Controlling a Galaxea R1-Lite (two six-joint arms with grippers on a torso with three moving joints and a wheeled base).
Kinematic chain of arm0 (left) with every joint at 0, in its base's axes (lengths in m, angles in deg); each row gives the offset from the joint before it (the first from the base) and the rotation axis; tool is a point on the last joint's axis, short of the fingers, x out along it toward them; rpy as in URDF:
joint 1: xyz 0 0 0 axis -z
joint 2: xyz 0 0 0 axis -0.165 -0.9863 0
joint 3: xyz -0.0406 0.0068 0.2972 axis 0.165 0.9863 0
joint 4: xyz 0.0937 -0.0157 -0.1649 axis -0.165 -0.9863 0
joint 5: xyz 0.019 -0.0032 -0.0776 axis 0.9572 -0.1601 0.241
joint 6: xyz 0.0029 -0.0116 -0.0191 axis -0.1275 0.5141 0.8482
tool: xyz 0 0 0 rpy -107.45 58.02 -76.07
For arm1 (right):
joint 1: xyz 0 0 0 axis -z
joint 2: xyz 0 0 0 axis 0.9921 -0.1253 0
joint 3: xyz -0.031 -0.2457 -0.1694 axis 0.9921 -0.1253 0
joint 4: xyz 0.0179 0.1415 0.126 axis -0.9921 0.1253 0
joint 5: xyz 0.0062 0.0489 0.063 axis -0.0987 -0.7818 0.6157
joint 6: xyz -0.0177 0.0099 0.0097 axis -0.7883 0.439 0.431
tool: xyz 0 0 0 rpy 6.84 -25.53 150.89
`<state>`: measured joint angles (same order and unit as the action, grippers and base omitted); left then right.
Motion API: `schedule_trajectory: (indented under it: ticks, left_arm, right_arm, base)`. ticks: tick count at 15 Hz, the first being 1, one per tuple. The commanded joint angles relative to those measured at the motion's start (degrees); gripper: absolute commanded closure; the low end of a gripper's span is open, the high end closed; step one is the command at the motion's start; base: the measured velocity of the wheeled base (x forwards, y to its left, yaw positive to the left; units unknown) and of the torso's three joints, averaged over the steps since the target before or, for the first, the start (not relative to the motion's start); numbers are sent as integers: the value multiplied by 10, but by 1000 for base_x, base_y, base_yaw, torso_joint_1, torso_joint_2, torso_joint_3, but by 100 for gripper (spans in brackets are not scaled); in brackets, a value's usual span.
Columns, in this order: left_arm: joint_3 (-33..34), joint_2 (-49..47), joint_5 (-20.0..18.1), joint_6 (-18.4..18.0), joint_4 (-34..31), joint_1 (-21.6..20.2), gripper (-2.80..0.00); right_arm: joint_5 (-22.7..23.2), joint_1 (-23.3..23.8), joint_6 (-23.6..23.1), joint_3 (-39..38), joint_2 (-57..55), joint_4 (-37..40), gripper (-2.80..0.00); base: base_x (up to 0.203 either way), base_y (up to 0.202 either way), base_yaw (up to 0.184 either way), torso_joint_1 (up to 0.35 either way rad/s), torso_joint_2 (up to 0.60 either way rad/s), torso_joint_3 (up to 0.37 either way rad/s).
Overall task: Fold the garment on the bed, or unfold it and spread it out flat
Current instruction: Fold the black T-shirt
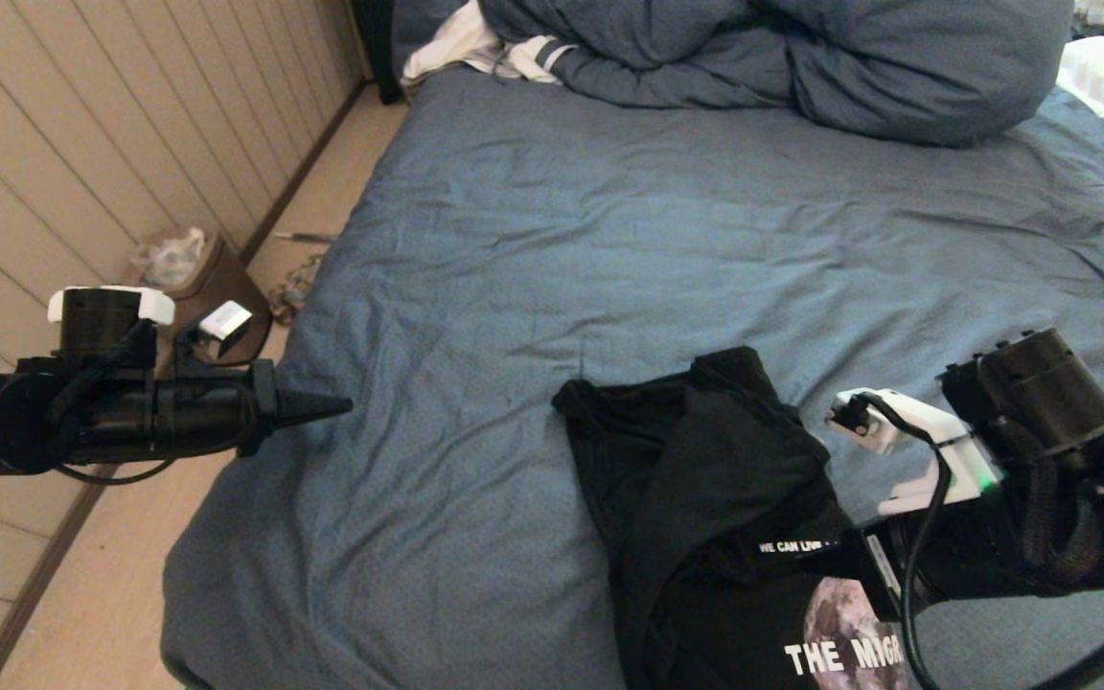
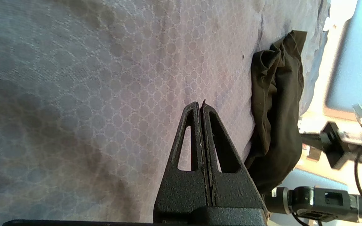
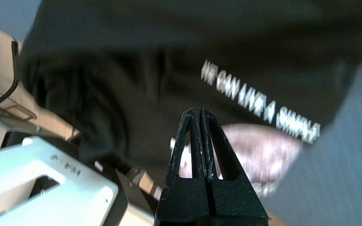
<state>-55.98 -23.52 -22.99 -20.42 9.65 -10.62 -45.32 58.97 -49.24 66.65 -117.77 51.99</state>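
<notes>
Right tool (image 3: 199, 110) pinched empty above crumpled garment (image 1: 705, 479), left tool (image 1: 346, 406) closed, level over bed (image 1: 514, 240)

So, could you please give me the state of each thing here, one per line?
T-shirt: crumpled, partly folded over, print showing at the near end.
Bed: wrinkled sheet.
Duvet: bunched up at the far end.
Left gripper: shut, empty, over the sheet.
Right gripper: shut, empty, over the T-shirt.

Garment (image 1: 705, 479) – matt black cloth; bed (image 1: 609, 240) sheet – wrinkled woven fabric.
</notes>
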Motion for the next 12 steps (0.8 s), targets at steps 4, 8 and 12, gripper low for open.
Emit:
schedule_trajectory:
  ticks: [4,8,12]
  left_arm:
    - [-3,5,-3,2,2,0,0]
    - [-5,5,-3,2,2,0,0]
    - [-7,2,-3,2,2,0,0]
  right_arm:
    - [1,1,2,96,-120,-31,0]
    - [2,-5,5,168,-169,-33,0]
    - [2,-25,16,253,-232,-32,0]
  base:
    - [0,0,0,0,0,0]
    - [0,0,0,0,0,0]
    - [0,0,0,0,0,0]
